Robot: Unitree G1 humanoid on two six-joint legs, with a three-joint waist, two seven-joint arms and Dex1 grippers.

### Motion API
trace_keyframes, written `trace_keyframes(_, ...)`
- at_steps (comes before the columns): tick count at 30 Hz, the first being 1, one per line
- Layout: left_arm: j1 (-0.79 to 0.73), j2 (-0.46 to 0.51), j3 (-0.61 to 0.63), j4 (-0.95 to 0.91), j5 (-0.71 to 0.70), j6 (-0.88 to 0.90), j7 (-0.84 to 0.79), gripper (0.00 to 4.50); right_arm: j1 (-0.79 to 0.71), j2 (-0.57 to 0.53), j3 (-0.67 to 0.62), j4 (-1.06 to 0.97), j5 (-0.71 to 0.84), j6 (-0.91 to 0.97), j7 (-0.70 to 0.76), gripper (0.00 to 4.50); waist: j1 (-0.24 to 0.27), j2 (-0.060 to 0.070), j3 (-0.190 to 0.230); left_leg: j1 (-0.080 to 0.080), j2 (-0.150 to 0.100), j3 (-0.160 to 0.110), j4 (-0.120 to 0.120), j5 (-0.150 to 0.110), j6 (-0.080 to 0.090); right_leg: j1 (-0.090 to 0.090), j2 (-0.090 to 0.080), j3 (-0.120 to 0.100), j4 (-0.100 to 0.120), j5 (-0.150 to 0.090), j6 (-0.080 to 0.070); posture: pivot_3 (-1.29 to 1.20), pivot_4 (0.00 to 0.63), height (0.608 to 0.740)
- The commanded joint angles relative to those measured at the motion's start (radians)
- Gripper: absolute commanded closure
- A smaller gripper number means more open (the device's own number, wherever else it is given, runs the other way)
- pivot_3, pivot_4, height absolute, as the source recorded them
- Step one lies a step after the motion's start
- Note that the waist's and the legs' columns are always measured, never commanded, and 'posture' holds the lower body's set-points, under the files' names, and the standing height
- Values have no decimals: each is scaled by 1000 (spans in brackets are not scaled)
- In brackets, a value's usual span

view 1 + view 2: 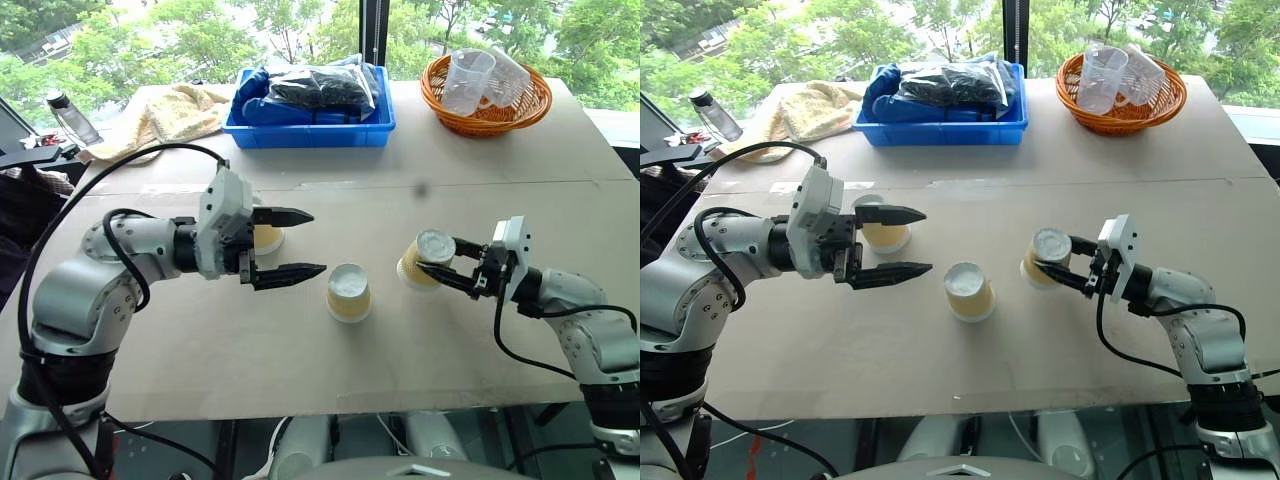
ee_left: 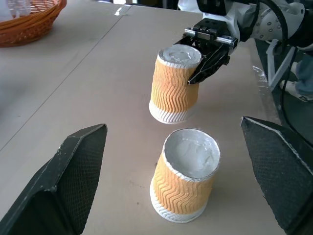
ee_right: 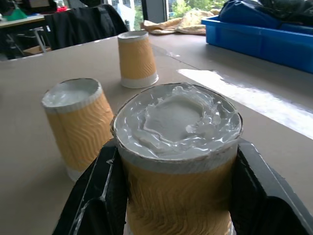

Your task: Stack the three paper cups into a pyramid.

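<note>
- Your right gripper (image 1: pixel 440 265) reaches in level from the right, pointing left, and its two black fingers are clamped on the sides of one paper cup (image 1: pixel 424 260), near that cup's white base. The held cup is upside down and leans a little; whether its rim touches the table cannot be told.
- Your left gripper (image 1: pixel 290 245) reaches in from the left, pointing right and slightly downward, with its fingers spread wide apart, one above the other, around nothing.
- The middle cup (image 1: pixel 348 292) stands upside down on the tabletop (image 1: pixel 300 370), between the two grippers, free of both and just beside the held cup.
- The third cup (image 1: pixel 883 229) stands upside down behind the left gripper's fingers, apart from the other two.
- No cup rests on another.
- The surface is a tan board table with a seam across it.
- Further back you have a blue bin (image 1: pixel 310 128) of bagged dark items, an orange wicker basket (image 1: pixel 487 110) holding clear plastic measuring cups (image 1: pixel 468 80), a crumpled cream cloth (image 1: pixel 170 115) and a water bottle (image 1: pixel 72 118).
- Beyond the table, windows show green trees.
</note>
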Motion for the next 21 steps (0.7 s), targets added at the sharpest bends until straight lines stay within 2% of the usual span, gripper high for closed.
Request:
trace_keyframes(1, 13, 33, 51, -35, -90, 5, -88, 0, 35, -21, 34, -103, 28, 17, 33, 2559, 0, 0, 0, 0, 0, 0, 0, 0, 0, 0, 0, 0, 0, 0, 0, 0, 150, 740)
trace_keyframes(7, 8, 44, 30, -21, -64, -14, -110, 0, 44, 5, 114, -99, -33, -9, 9, 2559, 2, 0, 0, 0, 0, 0, 0, 0, 0, 0, 0, 0, -1, 0, 0, 0, 150, 740)
trace_keyframes(21, 25, 48, 38, -35, -64, -11, -109, 0, 16, 44, 142, -2, -130, -121, -2, 2559, 3, 0, 0, 0, 0, 0, 0, 0, 0, 0, 0, 0, -1, 0, 0, 0, 150, 740)
